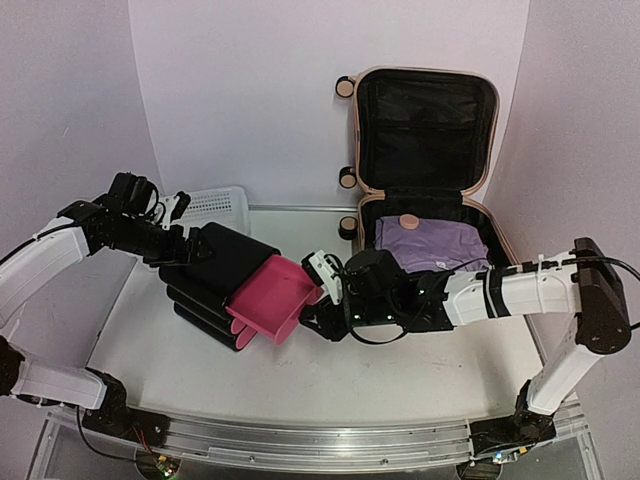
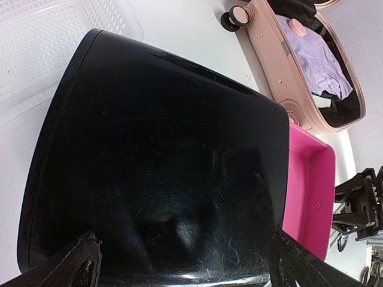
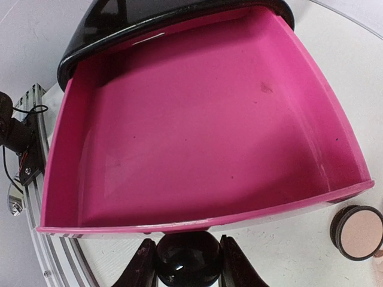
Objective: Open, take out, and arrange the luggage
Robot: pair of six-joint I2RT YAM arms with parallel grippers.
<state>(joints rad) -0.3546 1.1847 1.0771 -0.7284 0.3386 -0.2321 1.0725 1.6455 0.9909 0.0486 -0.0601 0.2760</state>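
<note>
Non-task items on the table

A black drawer box stands left of centre, its top pink drawer pulled out and empty. A white mesh basket sits just behind the box, against the back wall.

Left pincer fingers spread wide, right pincer partly open (reaching left), 2 arms converging
</note>
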